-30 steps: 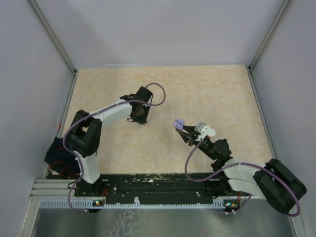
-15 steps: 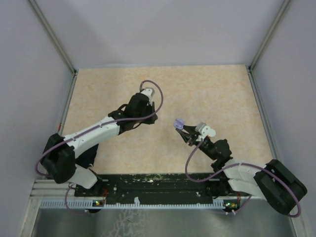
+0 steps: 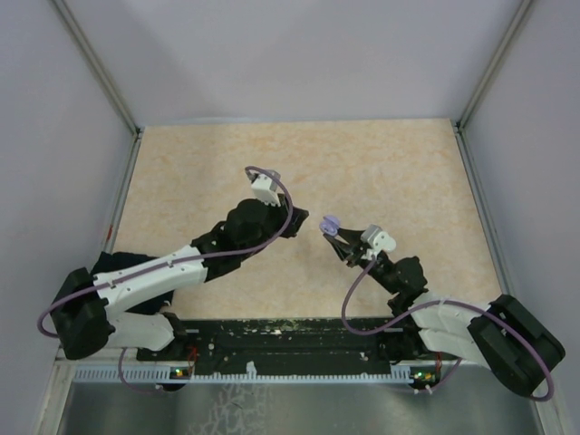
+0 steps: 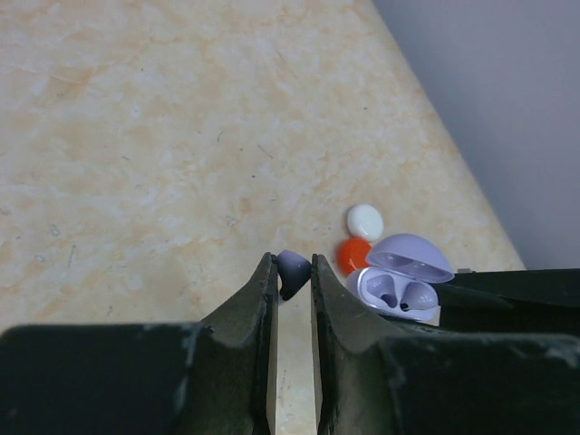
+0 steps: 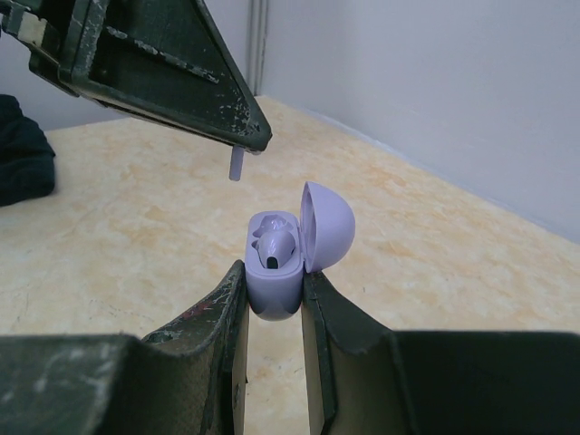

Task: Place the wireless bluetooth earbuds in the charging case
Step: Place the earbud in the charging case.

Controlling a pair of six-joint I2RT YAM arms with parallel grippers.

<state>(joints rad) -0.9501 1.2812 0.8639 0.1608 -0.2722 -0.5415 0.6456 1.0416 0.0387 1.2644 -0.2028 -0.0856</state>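
The big sandy worktop (image 3: pixel 181 163) is carrying everything. The left arm (image 3: pixel 172 267) and the right arm (image 3: pixel 435 317) are reaching in over its middle, so the 2 are almost meeting nose to nose. The right jaws are squeezing the purple charging case (image 5: pixel 275 292) on its 2 sides. They seem to be holding it up off the worktop, with its round lid (image 5: pixel 328 227) tipped open, so the inside is facing up and ready. I think holding it this way is stopping the case from sliding when something is pushing into it. A white round thing (image 4: pixel 364 220) and a red round thing (image 4: pixel 353 256) are lying on the worktop behind the case, and nothing is touching them. The left jaws are pinching 1 tiny greyish-purple earbud (image 4: pixel 292 270) by its fat end. Its thin stem is pointing down, near the case but not touching it. Stem down looks like the right way in. Another earbud is already sitting inside.
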